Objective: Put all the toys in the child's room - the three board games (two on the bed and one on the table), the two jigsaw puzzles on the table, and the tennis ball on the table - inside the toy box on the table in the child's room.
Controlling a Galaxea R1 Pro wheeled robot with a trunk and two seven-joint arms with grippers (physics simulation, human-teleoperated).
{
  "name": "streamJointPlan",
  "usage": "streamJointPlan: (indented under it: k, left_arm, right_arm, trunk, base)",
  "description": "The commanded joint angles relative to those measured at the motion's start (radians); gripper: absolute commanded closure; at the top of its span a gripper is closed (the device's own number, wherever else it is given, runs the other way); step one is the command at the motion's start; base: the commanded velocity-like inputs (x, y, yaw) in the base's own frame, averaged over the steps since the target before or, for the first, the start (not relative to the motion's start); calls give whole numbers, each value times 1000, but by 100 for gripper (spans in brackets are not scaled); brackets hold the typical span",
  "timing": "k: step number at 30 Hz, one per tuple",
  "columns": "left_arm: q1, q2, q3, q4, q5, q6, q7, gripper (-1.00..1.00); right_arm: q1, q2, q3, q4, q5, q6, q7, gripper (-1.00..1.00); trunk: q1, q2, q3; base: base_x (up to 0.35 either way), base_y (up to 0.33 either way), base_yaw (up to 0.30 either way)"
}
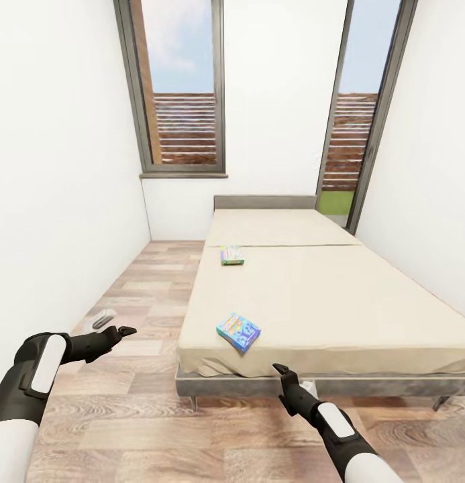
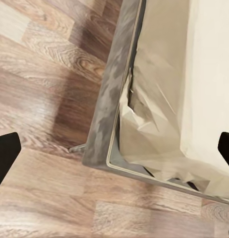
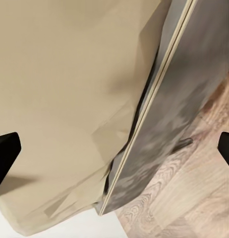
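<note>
Two board games lie on the bed: a blue cartoon-covered box near the foot corner and a green-and-yellow box farther up its left side. My left gripper hangs open over the floor left of the bed's foot. Just in front of the foot edge, below the blue box, my right gripper is open too. The left wrist view looks between spread fingers at the bed frame's corner. The right wrist view shows sheet and frame. The table, toy box, jigsaw puzzles and tennis ball are out of view.
White walls close in on both sides of the child's room. Two tall grey-framed windows stand behind the headboard. A strip of wood floor runs along the bed's left side.
</note>
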State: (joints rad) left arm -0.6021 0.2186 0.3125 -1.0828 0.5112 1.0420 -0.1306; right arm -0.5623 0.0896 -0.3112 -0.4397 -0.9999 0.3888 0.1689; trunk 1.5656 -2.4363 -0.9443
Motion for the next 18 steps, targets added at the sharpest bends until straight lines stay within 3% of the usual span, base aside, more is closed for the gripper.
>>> streamJointPlan:
  k: [1,9,18]
  left_arm:
    - [-1,0,2,0,-9,4,-10,-100]
    - [-1,2,2,0,-8,4,-11,-100]
    - [-1,2,2,0,-8,4,-11,-100]
  right_arm:
    - [-1,1,-8,-1,-2,7,1,-100]
    - [-1,6,-8,-1,-2,6,1,-100]
    - [-1,9,-8,-1,-2,5,1,-100]
  trunk:
    - [4,-8,-4]
    - [34,-64,-29]
    - [38,-66,-64]
  base:
    - [0,0,0]
    - [0,0,0]
    - [0,0,0]
